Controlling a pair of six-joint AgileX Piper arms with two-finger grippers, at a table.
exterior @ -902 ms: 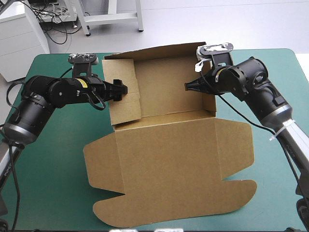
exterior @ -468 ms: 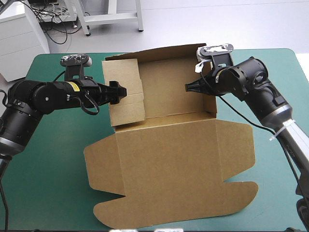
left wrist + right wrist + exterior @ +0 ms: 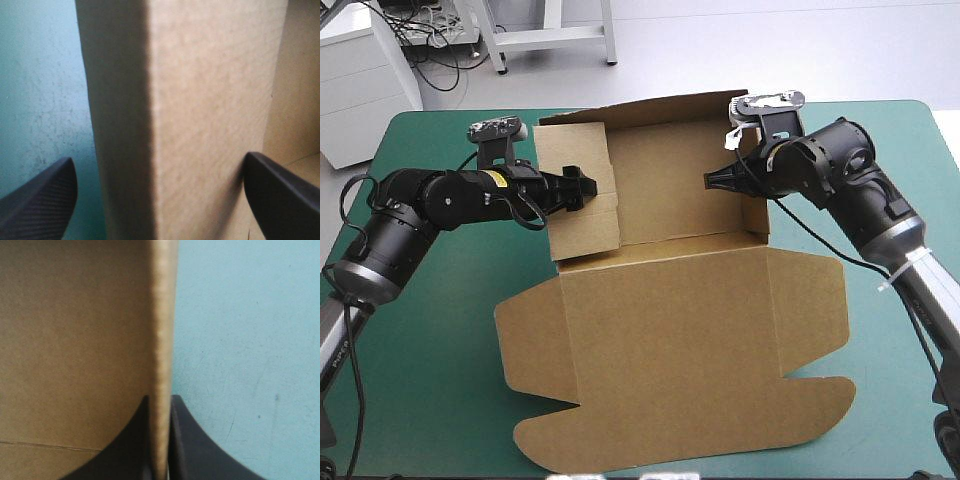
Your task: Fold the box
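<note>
Now the box [image 3: 670,300] fills the middle of the high view, with its walls raised in the upper half. My right gripper [image 3: 712,180] pinches the right wall. My left gripper [image 3: 585,187] stands apart around the left wall. Next, I think, I must press that folded wall down inside.

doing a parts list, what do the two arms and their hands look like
Both arms are bulky rounded black segments, silver-grey toward the base. The left arm carries a yellow label; the right arm has a white tie on its grey part and white tags near the wrist. The left hand and right hand each end in two black fingers tapering to blunt tips.
</note>
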